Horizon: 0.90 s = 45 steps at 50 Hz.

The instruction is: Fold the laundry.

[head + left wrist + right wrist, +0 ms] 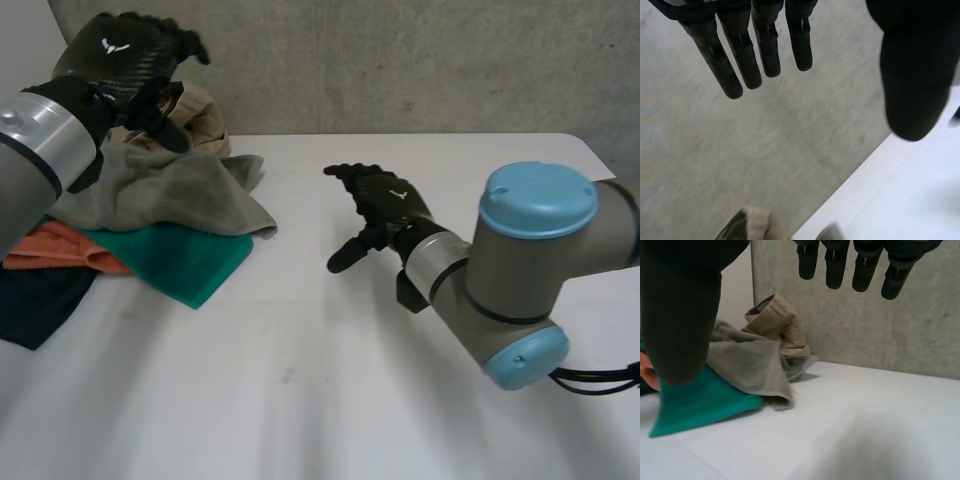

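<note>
Head view: laundry pile sat at 10 o'clock on the tabletop (330, 390). Grey towel (170, 190) lay on top, long axis approx 9-to-3, over green cloth (190, 262) w/ corner pointing 6 o'clock. Left hand (125, 55) was raised above the pile; right hand (388, 200) was mid-tabletop.
L wrist view: fingers (742, 62) were straight, thumb wide apart, holding nothing.
R wrist view: fingers (834, 270) were straight, empty, the pile beyond them.

You've got a white table (300, 400) running wide across in front of you, matte and smooth, its far right corner rounded. Right behind it, a grey concrete wall (420, 60) rises straight off the far edge, mottled and speckled. At the left, a paler panel (22, 40) meets the concrete. Light's soft and even.
</note>
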Tool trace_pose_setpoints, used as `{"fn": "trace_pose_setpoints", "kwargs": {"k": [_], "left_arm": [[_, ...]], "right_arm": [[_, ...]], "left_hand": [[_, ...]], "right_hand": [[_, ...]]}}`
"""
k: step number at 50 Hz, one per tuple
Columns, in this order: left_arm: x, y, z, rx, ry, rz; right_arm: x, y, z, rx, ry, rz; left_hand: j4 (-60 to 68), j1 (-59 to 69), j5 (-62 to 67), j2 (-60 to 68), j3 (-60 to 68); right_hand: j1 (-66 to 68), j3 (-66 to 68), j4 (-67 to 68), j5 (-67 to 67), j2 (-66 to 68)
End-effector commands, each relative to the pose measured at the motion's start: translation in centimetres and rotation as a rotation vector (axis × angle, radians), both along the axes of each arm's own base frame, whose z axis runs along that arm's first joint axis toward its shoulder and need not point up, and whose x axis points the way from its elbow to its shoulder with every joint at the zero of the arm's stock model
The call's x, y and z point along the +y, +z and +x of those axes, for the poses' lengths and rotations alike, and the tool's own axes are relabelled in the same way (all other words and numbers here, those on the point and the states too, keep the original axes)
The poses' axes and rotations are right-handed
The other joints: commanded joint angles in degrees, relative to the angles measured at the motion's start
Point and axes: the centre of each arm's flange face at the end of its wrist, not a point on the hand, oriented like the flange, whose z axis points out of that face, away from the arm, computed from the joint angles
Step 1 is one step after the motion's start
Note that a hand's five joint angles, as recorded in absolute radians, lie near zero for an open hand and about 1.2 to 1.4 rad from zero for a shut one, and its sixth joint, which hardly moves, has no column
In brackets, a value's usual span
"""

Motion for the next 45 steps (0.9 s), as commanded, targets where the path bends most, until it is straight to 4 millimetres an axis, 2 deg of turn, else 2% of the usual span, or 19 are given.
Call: {"fn": "trace_pose_setpoints", "kwargs": {"k": [1,2,7,13,16,17,23,26,27,29,32,33,36,37,39,40,42,43,45], "left_arm": [[-8.6,-5.3,3.3,-0.088,0.133,0.049],[-10.1,-6.7,3.9,-0.124,0.152,0.063],[-14.4,-11.1,5.5,-0.22,0.196,0.09],[-16.8,-15.1,6.3,-0.269,0.223,0.125],[-17.2,-16.1,6.4,-0.278,0.228,0.137],[-17.3,-16.4,6.5,-0.284,0.234,0.141],[-17.5,-16.9,6.3,-0.3,0.228,0.129],[-17.8,-17.4,6.5,-0.319,0.226,0.115],[-17.8,-17.3,6.5,-0.337,0.231,0.106],[-17.8,-17.0,6.5,-0.354,0.234,0.095],[-17.7,-15.2,6.4,-0.374,0.255,0.049],[-17.5,-13.4,6.2,-0.366,0.273,0.015],[-16.6,-9.9,5.6,-0.329,0.286,-0.043],[-15.8,-7.6,5.0,-0.285,0.286,-0.082],[-14.8,-4.8,4.2,-0.216,0.279,-0.128],[-13.6,-2.1,3.5,-0.134,0.262,-0.167],[-12.0,0.4,2.5,-0.049,0.228,-0.196],[-10.0,2.8,1.3,0.044,0.176,-0.215],[-8.1,4.9,0.4,0.116,0.125,-0.228]], "right_arm": [[-0.2,0.6,-1.7,0.074,-0.022,-0.06],[0.0,0.5,-1.9,0.089,-0.023,-0.065],[0.3,-0.2,-2.4,0.141,-0.025,-0.088],[0.0,-1.1,-2.9,0.191,-0.033,-0.119],[-0.1,-1.3,-3.1,0.2,-0.036,-0.121],[-0.2,-1.3,-3.2,0.204,-0.04,-0.124],[-0.5,-1.3,-3.4,0.208,-0.044,-0.131],[-0.7,-1.2,-3.5,0.206,-0.049,-0.134],[-0.7,-1.1,-3.5,0.205,-0.048,-0.135],[-0.6,-1.1,-3.5,0.204,-0.047,-0.137],[-0.6,-0.9,-3.5,0.201,-0.049,-0.141],[-0.6,-0.7,-3.5,0.2,-0.049,-0.146],[-0.8,-0.5,-3.6,0.198,-0.054,-0.15],[-0.9,-0.2,-3.7,0.194,-0.058,-0.157],[-0.9,0.0,-3.8,0.192,-0.06,-0.163],[-1.0,0.3,-3.9,0.191,-0.067,-0.17],[-1.3,0.9,-4.2,0.185,-0.083,-0.182],[-1.4,1.1,-4.4,0.183,-0.089,-0.186],[-1.8,1.6,-4.8,0.177,-0.103,-0.197]], "left_hand": [[-4.65,-4.95,-4.38,-5.37,-5.4],[-8.0,-8.3,-7.72,-8.72,-8.75],[-8.21,-8.5,-7.93,-8.92,-8.95],[-5.02,-5.31,-4.74,-5.74,-5.77],[2.87,2.57,3.14,2.15,2.12],[9.56,9.27,9.84,8.84,8.81],[25.08,24.79,25.36,24.36,24.34],[42.53,42.24,42.81,41.82,41.79],[54.59,54.29,54.86,53.87,53.84],[55.19,54.9,55.47,54.47,54.45],[55.19,54.9,55.47,54.47,54.45],[55.19,54.9,55.47,54.47,54.45],[55.19,54.9,55.47,54.47,54.45],[55.19,54.9,55.47,54.47,54.45],[55.19,54.9,55.47,54.47,54.45],[55.19,54.9,55.47,54.47,54.45],[55.19,54.9,55.47,54.47,54.45],[55.19,54.9,55.47,54.47,54.45],[55.19,54.9,55.47,54.47,54.45]], "right_hand": [[-2.38,-1.71,-1.8,-2.67,-1.69],[-2.38,-1.71,-1.8,-2.67,-1.69],[-2.38,-1.71,-1.8,-2.67,-1.69],[-2.38,-1.71,-1.8,-2.67,-1.69],[-2.38,-1.71,-1.8,-2.67,-1.69],[-2.38,-1.71,-1.8,-2.67,-1.69],[-2.38,-1.71,-1.8,-2.67,-1.69],[-2.38,-1.71,-1.8,-2.67,-1.69],[-2.38,-1.71,-1.8,-2.67,-1.69],[-2.38,-1.71,-1.8,-2.67,-1.69],[-2.38,-1.71,-1.8,-2.67,-1.69],[-2.38,-1.71,-1.8,-2.67,-1.69],[-2.38,-1.71,-1.8,-2.67,-1.69],[-2.38,-1.71,-1.8,-2.67,-1.69],[-2.38,-1.71,-1.8,-2.67,-1.69],[-2.38,-1.71,-1.8,-2.67,-1.69],[-2.38,-1.71,-1.8,-2.67,-1.69],[-2.38,-1.71,-1.8,-2.67,-1.69],[-2.38,-1.71,-1.8,-2.67,-1.69]]}}
